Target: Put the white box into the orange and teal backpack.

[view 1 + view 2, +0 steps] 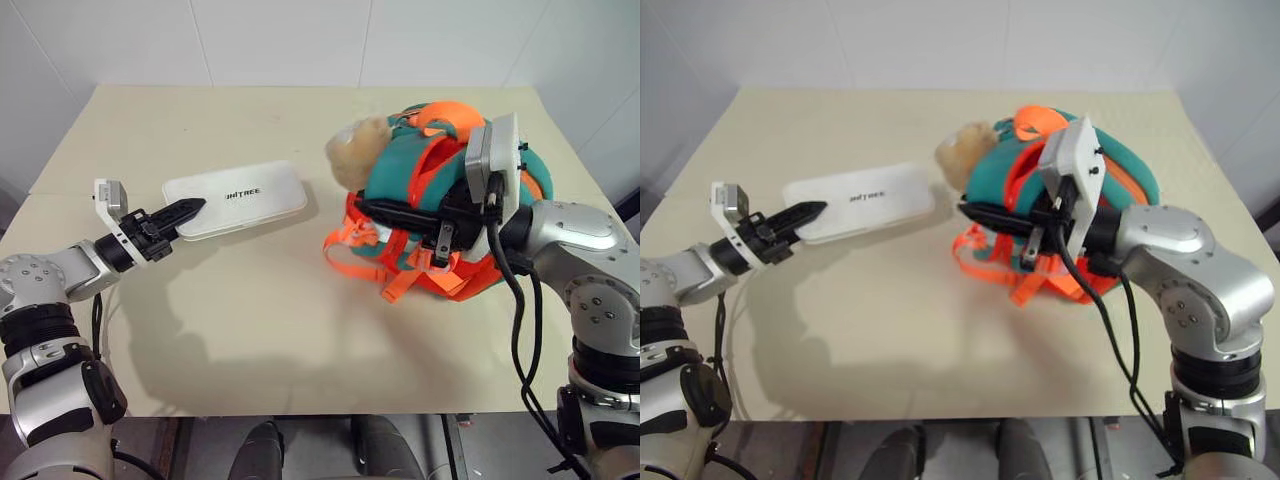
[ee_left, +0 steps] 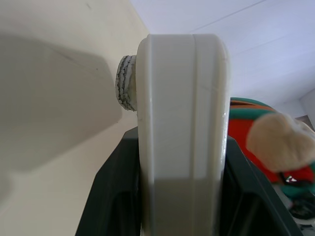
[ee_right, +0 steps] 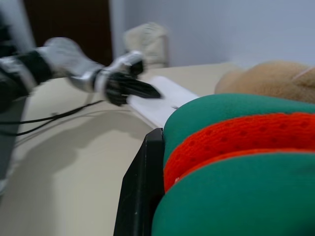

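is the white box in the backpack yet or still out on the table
Still out: the white box is held just above the table, beside the orange and teal backpack, with the left gripper shut on its end.

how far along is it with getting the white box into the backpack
Early. Done: the left gripper has clamped one end of the white box. In hand: the right gripper, shut, pinches the orange and teal backpack. Left: the box is held outside, above the table; it must go in.
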Tool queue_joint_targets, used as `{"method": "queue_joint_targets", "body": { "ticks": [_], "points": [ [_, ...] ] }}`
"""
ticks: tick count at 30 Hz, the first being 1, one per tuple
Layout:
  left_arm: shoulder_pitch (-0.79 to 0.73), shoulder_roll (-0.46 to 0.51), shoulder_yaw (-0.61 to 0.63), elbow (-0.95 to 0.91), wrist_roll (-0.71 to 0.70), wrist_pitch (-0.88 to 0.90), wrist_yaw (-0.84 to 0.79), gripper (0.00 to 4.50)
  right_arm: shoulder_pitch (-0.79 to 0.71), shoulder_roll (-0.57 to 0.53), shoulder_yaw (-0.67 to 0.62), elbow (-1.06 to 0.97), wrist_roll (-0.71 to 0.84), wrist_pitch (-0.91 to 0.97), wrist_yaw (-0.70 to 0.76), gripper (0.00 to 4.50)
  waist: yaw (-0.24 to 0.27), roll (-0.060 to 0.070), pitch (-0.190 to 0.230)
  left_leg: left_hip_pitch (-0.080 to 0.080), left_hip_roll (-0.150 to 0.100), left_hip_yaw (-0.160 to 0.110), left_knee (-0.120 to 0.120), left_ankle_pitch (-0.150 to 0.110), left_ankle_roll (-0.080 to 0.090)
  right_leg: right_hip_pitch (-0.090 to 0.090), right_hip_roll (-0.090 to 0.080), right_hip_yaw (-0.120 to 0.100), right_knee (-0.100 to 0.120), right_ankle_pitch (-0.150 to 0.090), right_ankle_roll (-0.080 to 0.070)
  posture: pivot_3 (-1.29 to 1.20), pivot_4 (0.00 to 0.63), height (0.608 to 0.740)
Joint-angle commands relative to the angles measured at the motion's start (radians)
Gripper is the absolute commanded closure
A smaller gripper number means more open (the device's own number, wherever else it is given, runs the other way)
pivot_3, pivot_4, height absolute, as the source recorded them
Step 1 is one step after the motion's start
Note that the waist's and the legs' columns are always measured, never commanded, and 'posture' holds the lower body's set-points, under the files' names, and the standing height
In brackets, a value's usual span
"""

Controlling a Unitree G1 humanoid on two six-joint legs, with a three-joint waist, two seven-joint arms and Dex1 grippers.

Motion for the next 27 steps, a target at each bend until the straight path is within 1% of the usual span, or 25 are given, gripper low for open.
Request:
{"method": "queue_joint_targets", "body": {
  "ticks": [1,6,13,18,21,27],
  "points": [
    [-0.031,0.035,0.005,0.002,-0.008,-0.015,-0.035,3.12,-0.052,-0.033,-0.014,-0.058,0.073,-0.010,0.066,3.99,0.001,0.000,0.000,-0.001,0.000,0.000,0.000,0.000,0.000,0.000,0.000,0.000,0.000,0.000,0.000,0.00,0.150,0.740],
    [-0.045,0.059,-0.009,0.030,0.001,-0.029,-0.057,3.12,-0.062,-0.093,0.011,-0.081,0.120,-0.026,0.198,3.99,0.002,0.000,0.000,-0.002,-0.001,0.000,0.001,0.000,0.000,0.000,-0.001,-0.002,-0.001,0.000,0.000,0.00,0.150,0.740],
    [-0.055,0.080,-0.018,0.034,0.008,-0.024,-0.088,3.12,-0.027,-0.138,0.023,-0.099,0.124,-0.079,0.337,3.99,0.002,0.000,0.000,-0.002,-0.001,0.000,0.002,0.000,0.000,0.000,-0.001,-0.002,0.000,0.000,0.000,0.00,0.150,0.740],
    [-0.049,0.108,-0.041,0.013,0.006,-0.012,-0.129,3.12,0.045,-0.188,0.077,-0.071,-0.005,-0.185,0.453,3.99,0.001,-0.001,0.000,-0.002,0.000,0.000,0.002,0.000,0.000,0.000,-0.001,-0.003,0.000,0.000,0.000,0.00,0.150,0.740],
    [-0.031,0.142,-0.056,-0.037,-0.010,0.003,-0.175,3.12,0.074,-0.191,0.098,-0.028,-0.068,-0.232,0.469,3.99,0.001,-0.001,0.000,-0.002,0.000,0.000,0.002,0.000,0.000,0.000,-0.001,-0.003,0.000,0.000,0.000,0.00,0.150,0.740],
    [0.019,0.219,-0.048,-0.149,-0.029,-0.013,-0.271,3.12,0.112,-0.177,0.113,0.044,-0.119,-0.271,0.466,3.99,0.001,-0.001,-0.001,-0.001,0.000,0.000,0.003,0.000,0.000,0.000,-0.001,-0.003,0.002,0.000,0.000,0.00,0.150,0.740]
  ]
}}
